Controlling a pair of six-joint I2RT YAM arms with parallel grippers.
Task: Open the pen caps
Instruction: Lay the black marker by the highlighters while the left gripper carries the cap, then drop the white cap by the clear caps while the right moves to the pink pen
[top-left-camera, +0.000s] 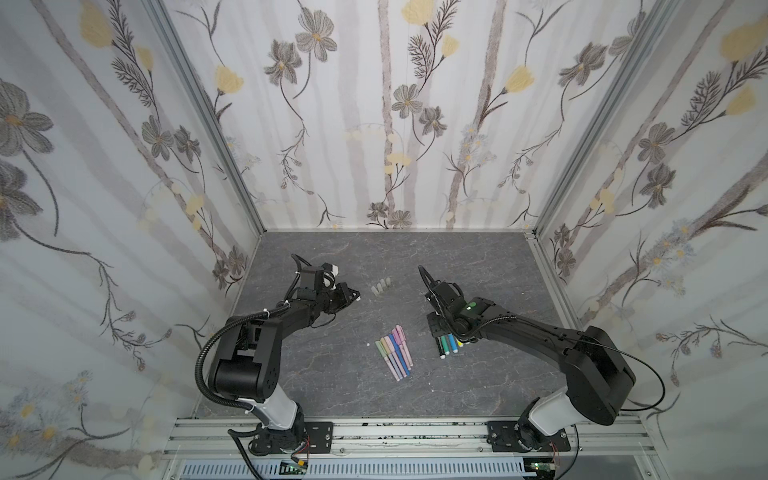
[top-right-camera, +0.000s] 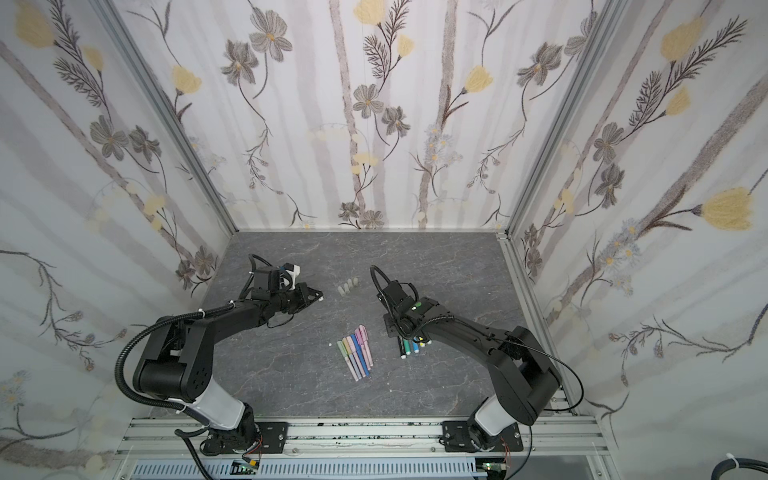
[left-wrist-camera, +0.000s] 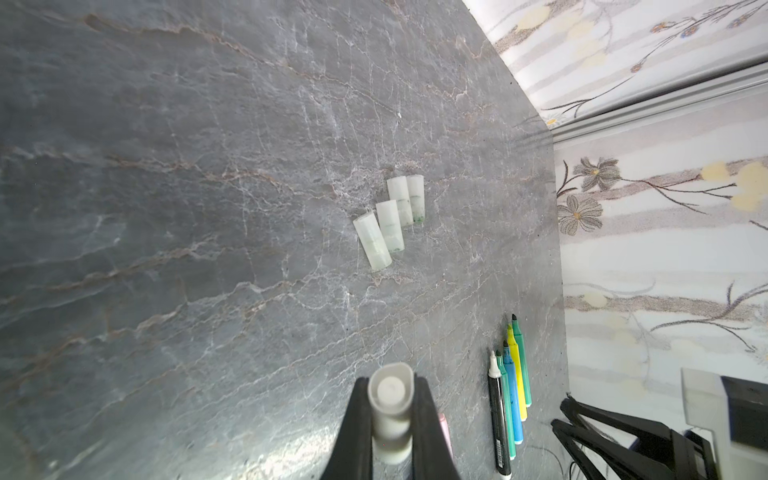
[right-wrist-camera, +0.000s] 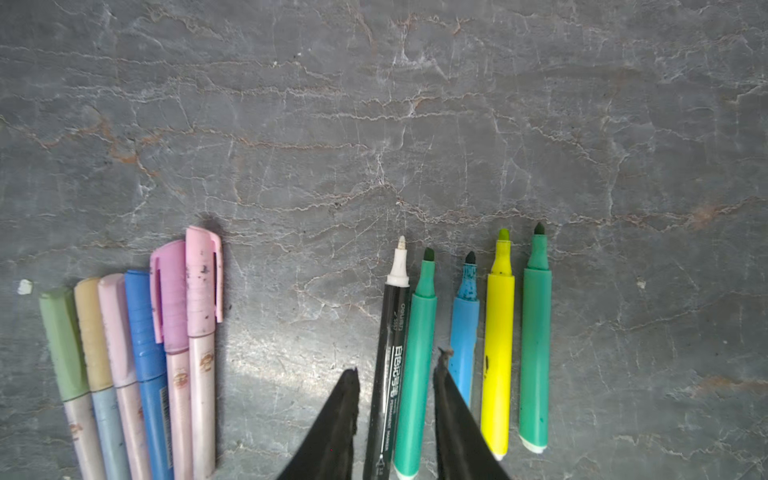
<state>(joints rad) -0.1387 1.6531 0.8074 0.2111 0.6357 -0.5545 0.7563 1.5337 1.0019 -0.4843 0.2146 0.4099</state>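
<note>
A greyish cap (left-wrist-camera: 390, 415) sits pinched in the left gripper (left-wrist-camera: 390, 380), fingers closed on it, above the table (top-left-camera: 332, 374) left of centre; four loose caps (top-left-camera: 380, 286) lie side by side just right of it, toward the far side; six pastel pens (top-left-camera: 395, 353), capped, lie near centre; five bare markers (right-wrist-camera: 498, 353) lie right of them; the right gripper (right-wrist-camera: 397, 365) hangs over these, fingers apart, astride the black one and a green one.

The surface (right-wrist-camera: 374, 104) looks like matt grey stone, veined. The loose pen caps (left-wrist-camera: 390, 226) are frosted translucent plastic. The pens (right-wrist-camera: 498, 332) are smooth coloured plastic; the walls (top-left-camera: 374, 124), printed paper.
</note>
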